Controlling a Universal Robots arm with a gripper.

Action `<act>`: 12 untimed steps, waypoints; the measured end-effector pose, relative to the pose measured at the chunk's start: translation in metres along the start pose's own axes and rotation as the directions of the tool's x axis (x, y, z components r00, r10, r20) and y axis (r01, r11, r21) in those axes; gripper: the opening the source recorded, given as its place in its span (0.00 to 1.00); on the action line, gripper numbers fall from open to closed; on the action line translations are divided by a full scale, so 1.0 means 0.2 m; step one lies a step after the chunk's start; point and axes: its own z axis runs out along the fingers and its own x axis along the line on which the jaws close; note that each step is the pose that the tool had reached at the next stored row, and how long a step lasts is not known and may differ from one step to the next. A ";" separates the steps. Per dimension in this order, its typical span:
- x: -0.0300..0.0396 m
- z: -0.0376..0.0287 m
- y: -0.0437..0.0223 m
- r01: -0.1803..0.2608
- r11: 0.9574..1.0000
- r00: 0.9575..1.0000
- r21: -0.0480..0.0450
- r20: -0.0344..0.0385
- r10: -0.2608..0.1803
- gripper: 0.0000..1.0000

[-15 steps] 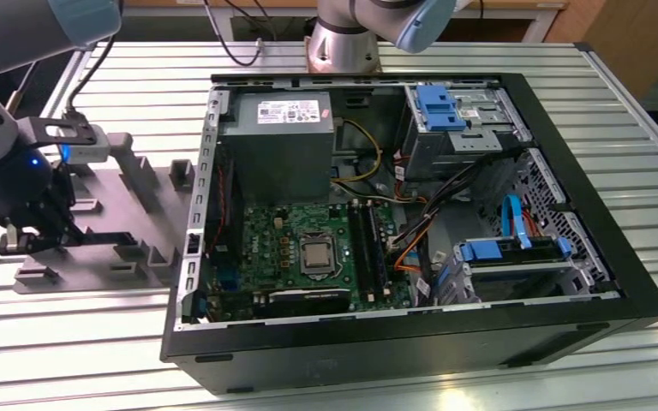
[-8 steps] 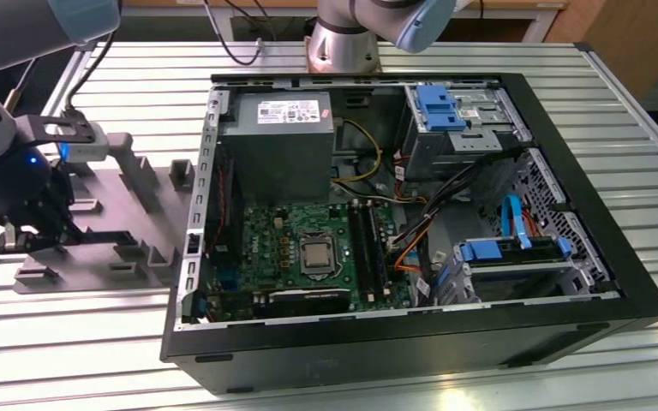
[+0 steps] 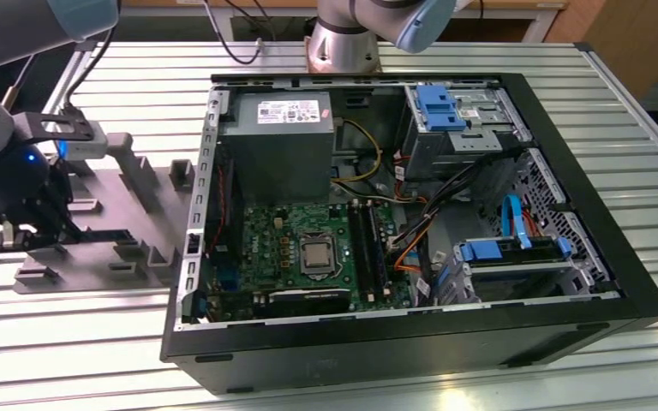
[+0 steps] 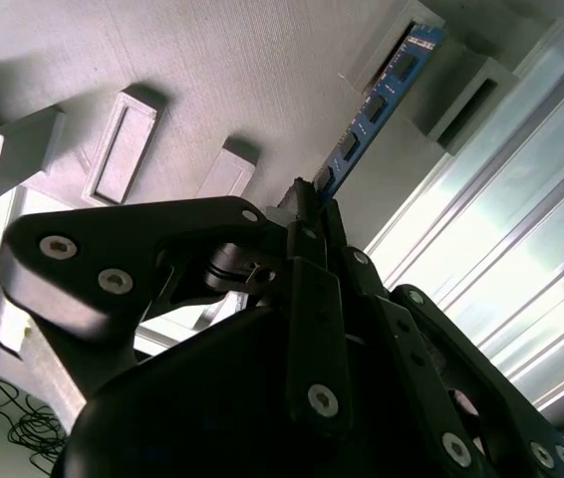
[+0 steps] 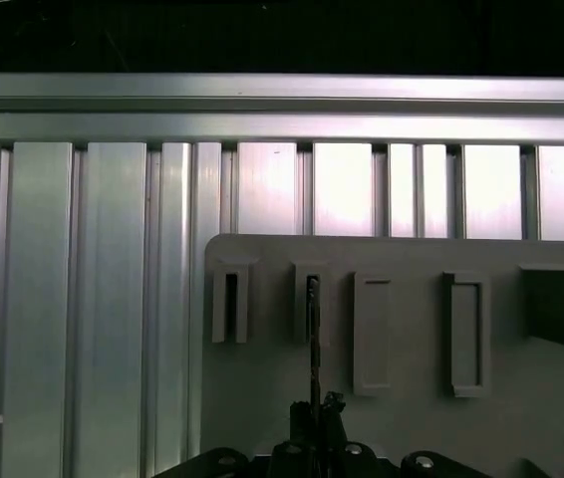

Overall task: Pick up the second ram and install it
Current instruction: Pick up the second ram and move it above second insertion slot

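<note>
Black links of the hand (image 4: 312,214) are sitting nearest the lens in the second wrist view, and the hand is closing tight around the near end of the second ram (image 4: 377,105), a thin blue stick standing on edge. Its far end is resting at a slotted post of the grey holder plate (image 4: 212,60); whether it is seated or lifted clear cannot be told. In the exterior view the plate is lying on the slatted tabletop (image 3: 78,342) toward its edge at the exterior view's left, beside the open computer case (image 3: 421,342), well apart from the green circuit board (image 3: 272,240).
</note>
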 end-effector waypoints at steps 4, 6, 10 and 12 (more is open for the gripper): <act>0.000 -0.005 0.000 0.000 1.000 1.000 0.000 0.000 0.000 0.14; 0.000 -0.008 0.000 0.000 1.000 1.000 0.000 0.000 0.000 0.14; 0.000 -0.013 0.000 0.000 1.000 1.000 0.000 0.000 0.000 0.14; 0.000 -0.014 0.000 0.000 1.000 1.000 0.000 0.000 0.000 0.14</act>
